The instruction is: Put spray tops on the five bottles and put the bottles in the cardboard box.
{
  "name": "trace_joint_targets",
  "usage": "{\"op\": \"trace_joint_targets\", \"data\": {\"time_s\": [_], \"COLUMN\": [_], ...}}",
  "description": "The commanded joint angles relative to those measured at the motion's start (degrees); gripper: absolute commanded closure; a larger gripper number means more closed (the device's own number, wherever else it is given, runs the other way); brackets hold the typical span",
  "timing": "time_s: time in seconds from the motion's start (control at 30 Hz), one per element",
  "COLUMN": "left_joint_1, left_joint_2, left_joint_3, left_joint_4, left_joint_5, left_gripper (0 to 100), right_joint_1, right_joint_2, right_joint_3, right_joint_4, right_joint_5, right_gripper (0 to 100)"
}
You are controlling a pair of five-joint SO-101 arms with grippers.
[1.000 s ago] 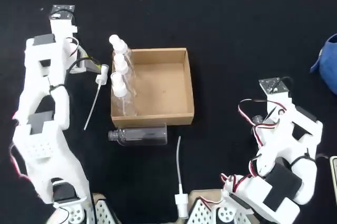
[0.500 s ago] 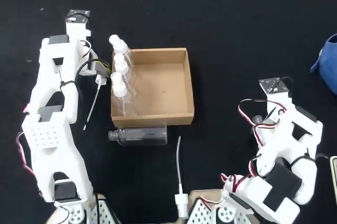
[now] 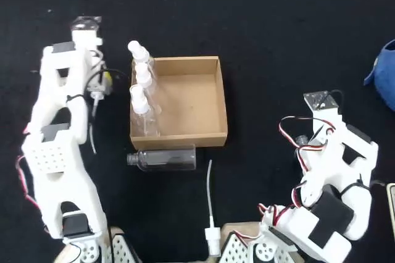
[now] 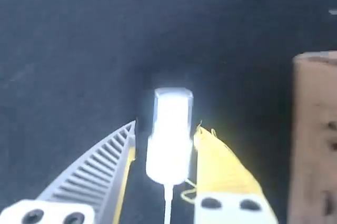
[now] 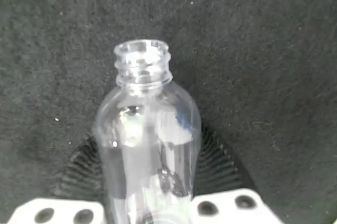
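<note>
My left gripper (image 3: pixel 97 92) is left of the cardboard box (image 3: pixel 185 60), shut on a white spray top (image 4: pixel 169 134) whose thin tube (image 3: pixel 92 136) hangs toward the table's front. The box's wall (image 4: pixel 316 129) stands close beside it. Three capped bottles (image 3: pixel 142 99) stand along the box's left wall. An uncapped clear bottle (image 3: pixel 163 158) lies just in front of the box. Another spray top (image 3: pixel 212 223) lies near the front edge. My right gripper (image 5: pixel 150 140) at the front right is shut on an uncapped clear bottle (image 5: pixel 147 134), its open neck (image 3: pixel 301 141) showing above the arm.
The table is covered in black cloth. A blue object (image 3: pixel 384 71) pokes in at the right edge. The box's floor (image 3: pixel 191 102) right of the bottles is bare.
My left gripper has closed on the spray top beside the box and carried it left, so its tube now points straight toward the front. The right arm has not moved.
</note>
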Motion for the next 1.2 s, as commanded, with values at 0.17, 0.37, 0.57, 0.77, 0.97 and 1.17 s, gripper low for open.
{"op": "trace_joint_targets", "data": {"time_s": [0.17, 0.37, 0.57, 0.77, 0.97, 1.17], "left_joint_1": [-9.0, -10.3, -10.3, -7.3, -7.5, -7.6], "left_joint_2": [-5.1, -5.1, -5.1, -5.0, -0.4, 4.0], "left_joint_3": [-1.4, -1.9, -5.1, -5.8, -7.7, -12.7], "left_joint_4": [5.3, 6.7, 3.9, 5.2, 3.5, 4.4], "left_joint_5": [-10.2, -11.1, -11.8, -16.7, -16.8, -16.6], "left_gripper": [97, 84, 81, 81, 83, 88], "right_joint_1": [1.5, 1.5, 1.5, 1.4, 1.4, 1.5], "right_joint_2": [-0.1, -0.3, -0.3, -0.3, -0.3, -0.4], "right_joint_3": [-3.0, -3.0, -3.0, -3.1, -3.1, -3.1], "right_joint_4": [-0.6, -0.7, -0.7, -0.7, -0.4, -0.4], "right_joint_5": [-0.4, -0.3, -0.3, -0.3, -0.3, -0.3], "right_gripper": [98.8, 98.8, 98.8, 98.8, 98.8, 98.8]}}
